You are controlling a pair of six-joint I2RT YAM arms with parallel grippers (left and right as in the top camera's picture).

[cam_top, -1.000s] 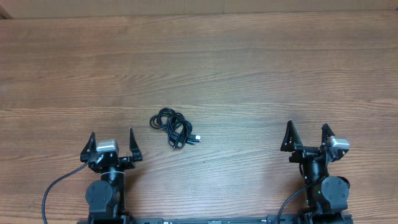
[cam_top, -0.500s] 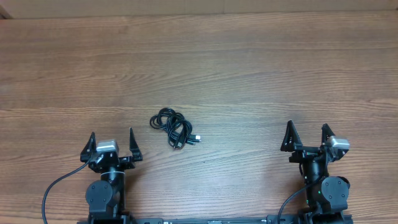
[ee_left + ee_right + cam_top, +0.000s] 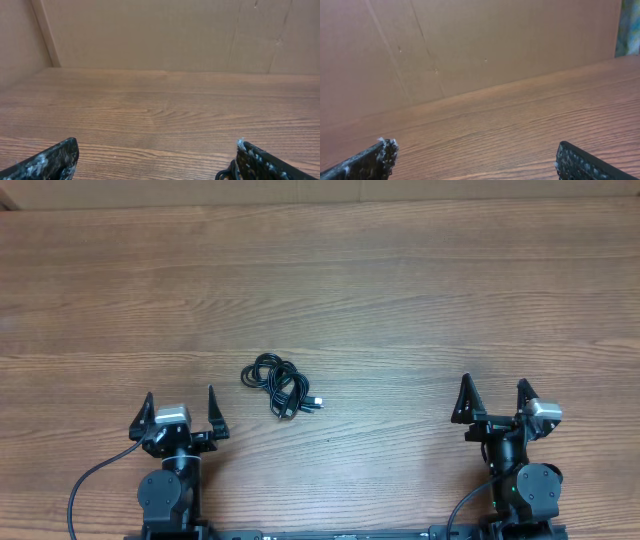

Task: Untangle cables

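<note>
Starting at the left, the left gripper (image 3: pixel 180 394) sits down by the near edge of the table (image 3: pixel 400 260), a little to the left of the cables (image 3: pixel 281 387) and nearer to me than they are. Its two fingers (image 3: pixel 50 157) are spread wide apart with nothing between them, and its own camera sees wood, a cardboard wall and a bit of the black cable at lower right.

The cables lie in one small black knot on the table, left of the middle, touching neither arm. From the left gripper they are forward and off to its right, close enough that I'd judge this the arm to reach first. The knot is longer than it is wide: its long line runs on a slant, from the looped end on the far left down to the plug ends on the near right. The silvery tip (image 3: pixel 318 401) sticks out at that near-right end and points rightward, away from the left gripper.

Further right, well apart from the cables, the right gripper (image 3: pixel 493 381) also waits by the near edge, fingers (image 3: pixel 370 160) splayed open and empty. From it the knot lies far to its left, with the silvery tip being the end turned towards it
</note>
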